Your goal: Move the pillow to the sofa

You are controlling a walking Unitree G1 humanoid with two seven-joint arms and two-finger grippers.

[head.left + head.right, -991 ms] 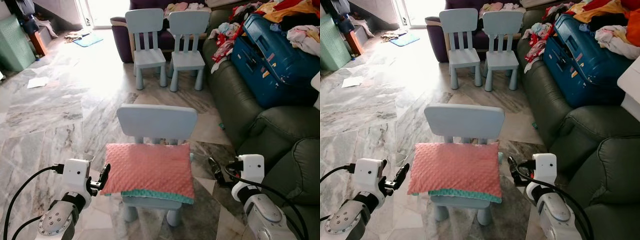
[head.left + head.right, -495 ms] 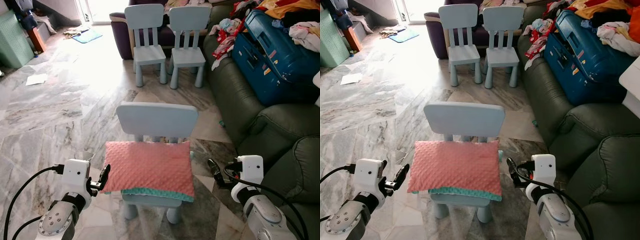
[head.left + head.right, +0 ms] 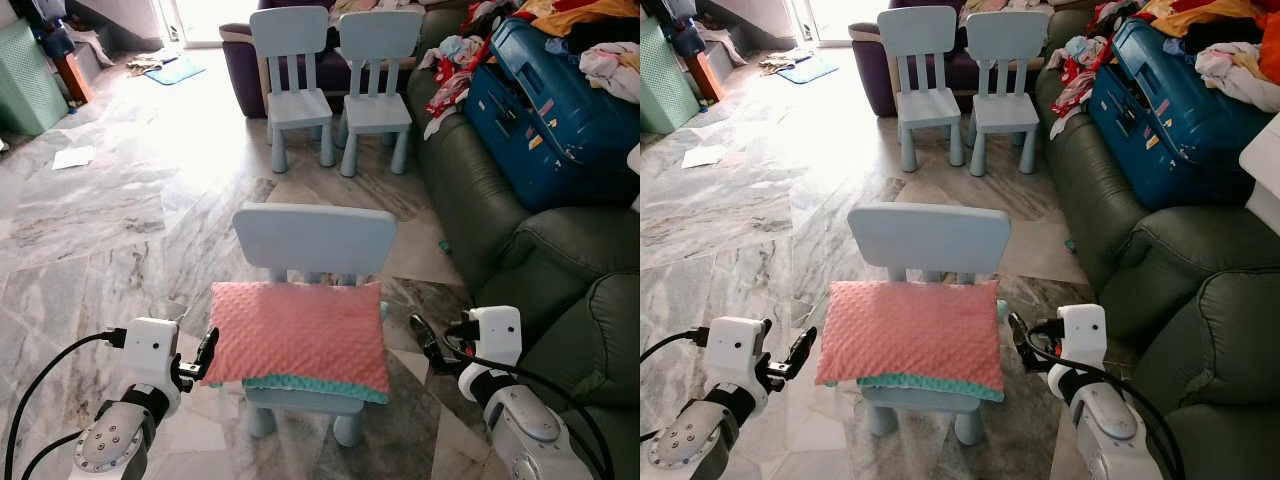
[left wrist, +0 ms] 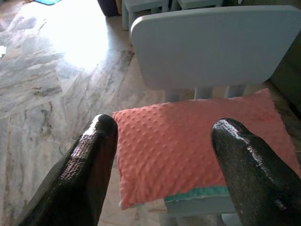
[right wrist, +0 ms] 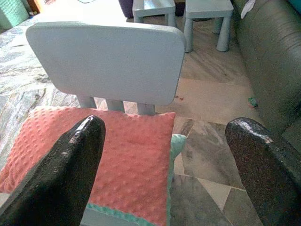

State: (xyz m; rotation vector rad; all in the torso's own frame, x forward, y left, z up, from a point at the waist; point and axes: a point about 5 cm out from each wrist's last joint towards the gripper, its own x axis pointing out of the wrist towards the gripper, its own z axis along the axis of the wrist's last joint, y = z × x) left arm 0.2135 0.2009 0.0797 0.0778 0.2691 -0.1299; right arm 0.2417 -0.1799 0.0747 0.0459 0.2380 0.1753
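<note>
Beside pillow (image 3: 297, 334), left pincer (image 3: 207, 350), right pincer (image 3: 424, 338), spread

We see a grey marble floor (image 3: 120, 230) lit brightly from the far doorway. Two pale blue chairs (image 3: 335, 90) stand ahead; a blue suitcase (image 3: 545, 110) and clothes (image 3: 590, 40) lie to the right.

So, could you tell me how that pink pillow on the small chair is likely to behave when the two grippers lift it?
The pillow looks soft and dimpled, so it will probably sag between the left gripper and right gripper. It overhangs the chair seat, likely light, so it may drag rather than tip the chair. Its nubby fabric should resist slipping.
</note>
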